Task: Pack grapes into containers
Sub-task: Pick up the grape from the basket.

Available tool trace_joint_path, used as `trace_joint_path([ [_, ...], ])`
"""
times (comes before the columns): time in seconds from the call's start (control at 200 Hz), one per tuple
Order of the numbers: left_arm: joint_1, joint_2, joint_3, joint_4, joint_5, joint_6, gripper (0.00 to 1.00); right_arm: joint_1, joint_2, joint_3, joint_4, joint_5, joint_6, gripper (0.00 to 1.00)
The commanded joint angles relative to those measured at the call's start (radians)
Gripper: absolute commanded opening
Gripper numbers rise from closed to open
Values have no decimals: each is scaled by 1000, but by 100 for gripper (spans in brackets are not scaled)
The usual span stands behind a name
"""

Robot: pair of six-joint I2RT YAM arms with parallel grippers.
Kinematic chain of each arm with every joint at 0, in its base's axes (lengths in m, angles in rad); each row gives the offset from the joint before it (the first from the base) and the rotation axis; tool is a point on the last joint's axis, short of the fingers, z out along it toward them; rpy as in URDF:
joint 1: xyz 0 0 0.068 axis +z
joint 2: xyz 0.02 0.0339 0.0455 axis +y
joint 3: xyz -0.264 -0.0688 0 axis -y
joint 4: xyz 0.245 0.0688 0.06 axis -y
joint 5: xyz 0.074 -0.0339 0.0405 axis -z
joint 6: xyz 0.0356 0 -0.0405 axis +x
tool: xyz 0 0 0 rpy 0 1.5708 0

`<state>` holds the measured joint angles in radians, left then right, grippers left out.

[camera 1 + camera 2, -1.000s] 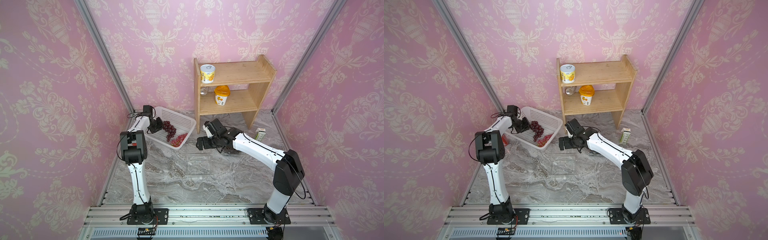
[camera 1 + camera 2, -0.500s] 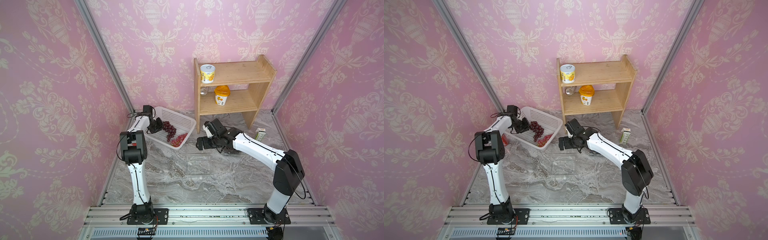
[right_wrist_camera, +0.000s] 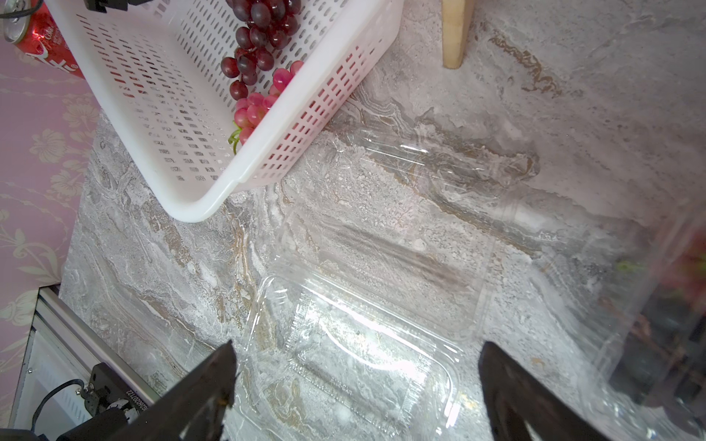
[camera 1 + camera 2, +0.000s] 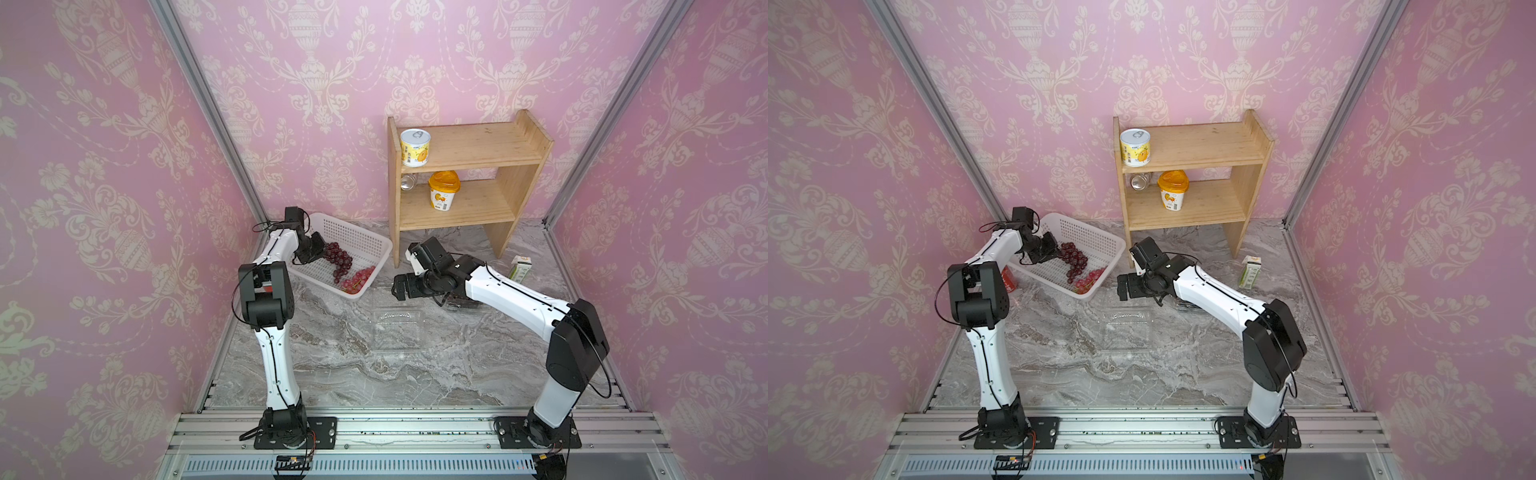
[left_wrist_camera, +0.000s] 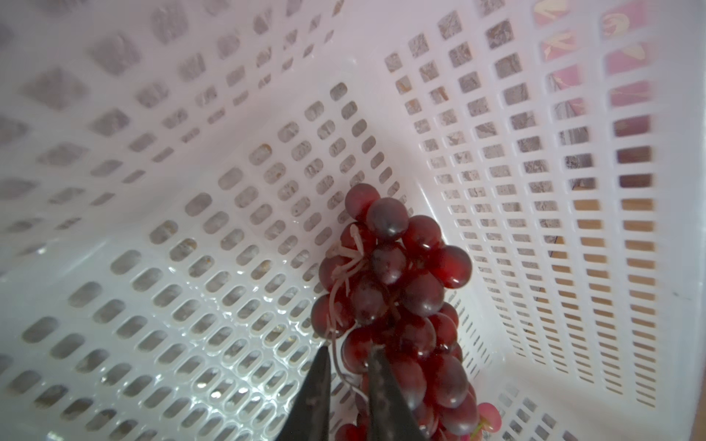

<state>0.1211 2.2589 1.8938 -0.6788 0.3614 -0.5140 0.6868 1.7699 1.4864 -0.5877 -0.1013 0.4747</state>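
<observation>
The left claw (image 5: 348, 355) is pinched nearly together on the thin stem of the dark red grapes (image 5: 397, 282), inside the white basket (image 4: 357, 232). The stem is skinny — it could slip out, or grapes could pop off. The bunch might catch the basket wall or drag the pink grapes (image 4: 358, 277) along. In a top view the empty clear container (image 4: 397, 330) lies at five o'clock from the basket. The right claw (image 3: 357, 349) hangs over it, spread wide apart, holding nothing — it could block the drop. The wooden shelf (image 4: 465, 166) stands at one o'clock from the container.
</observation>
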Motion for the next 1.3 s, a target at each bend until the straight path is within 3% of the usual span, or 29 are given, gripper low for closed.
trace_joint_path([
  [0.0,-6,-22,21,-25,9,12,21,-8,10,15,-4,-3,19,100],
  [0.565,-11,4,21,-22,-3,-8,24,-8,19,14,0,-1,22,100],
  [1.296,-21,2,-5,-13,-23,-21,19,-8,19,12,4,-6,25,100],
])
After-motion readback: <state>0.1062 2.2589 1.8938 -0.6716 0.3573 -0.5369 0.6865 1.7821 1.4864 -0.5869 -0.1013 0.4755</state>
